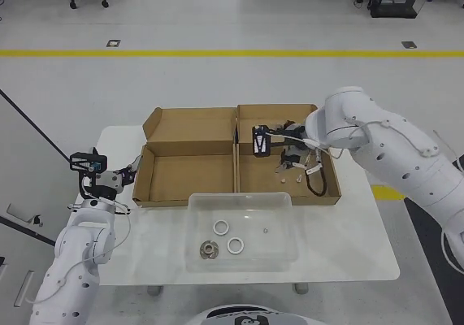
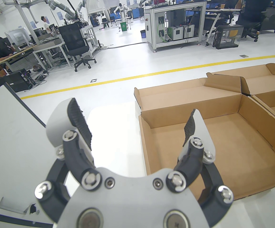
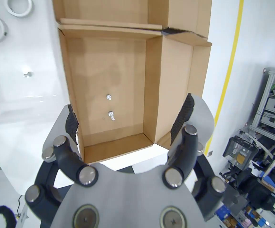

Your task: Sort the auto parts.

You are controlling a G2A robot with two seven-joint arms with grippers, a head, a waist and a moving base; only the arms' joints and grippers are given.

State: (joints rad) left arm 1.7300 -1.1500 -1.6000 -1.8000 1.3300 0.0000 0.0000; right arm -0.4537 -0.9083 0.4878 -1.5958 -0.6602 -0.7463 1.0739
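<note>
— Where is the right gripper (image 3: 128, 117)?
— It hangs above the right cardboard box (image 3: 151, 84), fingers spread wide with nothing between them. Two small bolts (image 3: 108, 97) lie on that box's floor beneath it, close together but apart.
— And the left gripper (image 2: 135, 122)?
— It is just off the left wall of the left cardboard box (image 2: 211, 143), over the white table (image 1: 353, 244). Its fingers are also well apart and hold nothing.
— What about the rest of the parts?
— They are in the clear bin (image 1: 240, 197), which stands on the near side of both boxes. Two white rings (image 1: 223, 227) and a grey metal hub (image 1: 208, 249) cluster in its left half. A tiny screw (image 1: 266, 230) lies alone further right. The left box has only bare cardboard inside.
</note>
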